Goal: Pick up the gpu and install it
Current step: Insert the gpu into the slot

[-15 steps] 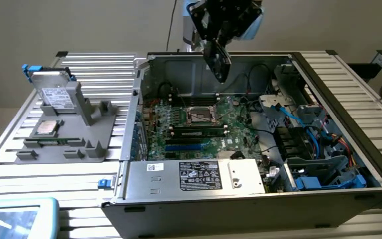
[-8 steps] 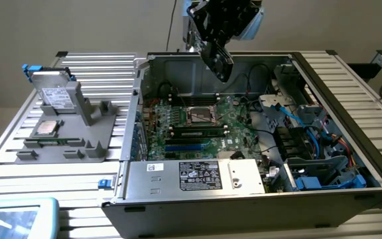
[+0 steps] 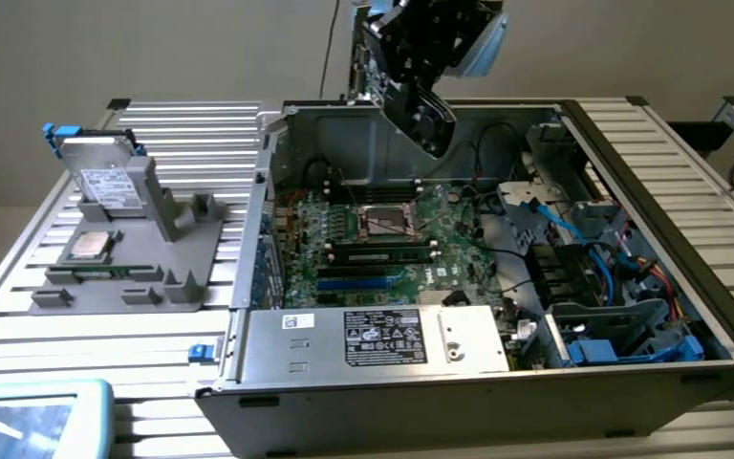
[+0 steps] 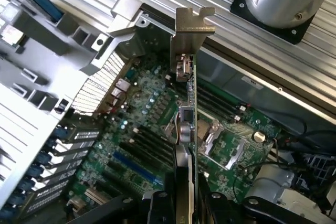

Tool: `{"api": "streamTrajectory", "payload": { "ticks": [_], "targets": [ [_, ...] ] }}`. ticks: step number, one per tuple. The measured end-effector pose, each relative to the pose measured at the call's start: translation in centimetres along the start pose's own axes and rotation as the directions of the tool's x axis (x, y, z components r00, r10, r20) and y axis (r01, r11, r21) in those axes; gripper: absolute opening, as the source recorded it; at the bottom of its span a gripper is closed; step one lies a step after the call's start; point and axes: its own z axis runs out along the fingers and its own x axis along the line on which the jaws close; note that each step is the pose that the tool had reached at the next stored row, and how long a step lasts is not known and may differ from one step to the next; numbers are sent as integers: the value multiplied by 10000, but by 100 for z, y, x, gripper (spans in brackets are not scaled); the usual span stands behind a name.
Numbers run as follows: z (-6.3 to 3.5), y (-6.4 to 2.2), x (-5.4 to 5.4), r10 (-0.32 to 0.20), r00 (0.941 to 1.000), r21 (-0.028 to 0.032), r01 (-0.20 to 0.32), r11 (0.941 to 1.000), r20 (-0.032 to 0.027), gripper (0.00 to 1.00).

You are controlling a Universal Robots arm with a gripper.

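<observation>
Currently pickup is done: you have the gpu (image 4: 186, 103) pinched edge-on between the gripper's (image 4: 185, 203) jaws, hanging above the motherboard (image 3: 380, 239) and clear of it. Seating is left; the card sits in no slot. On the motherboard: CPU socket (image 3: 381, 218), memory sticks (image 3: 374, 253), blue expansion slot (image 4: 131, 163). Loose cables (image 3: 572, 239) lie beside it; none looks obstructive.

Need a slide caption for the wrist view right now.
Claw holds the gpu edge-on above the motherboard, its metal bracket at the far end.
</observation>
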Motion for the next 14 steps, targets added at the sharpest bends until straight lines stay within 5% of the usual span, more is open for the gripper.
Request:
{"api": "streamTrajectory", "payload": {
  "ticks": [7, 14],
  "targets": [
    [1, 0, 0, -1253, 9921, 115, 1254, 9920, -59, 27],
    [3, -1, 0, -2506, 9680, 199, 2509, 9678, -169, 27]
  ]
}}
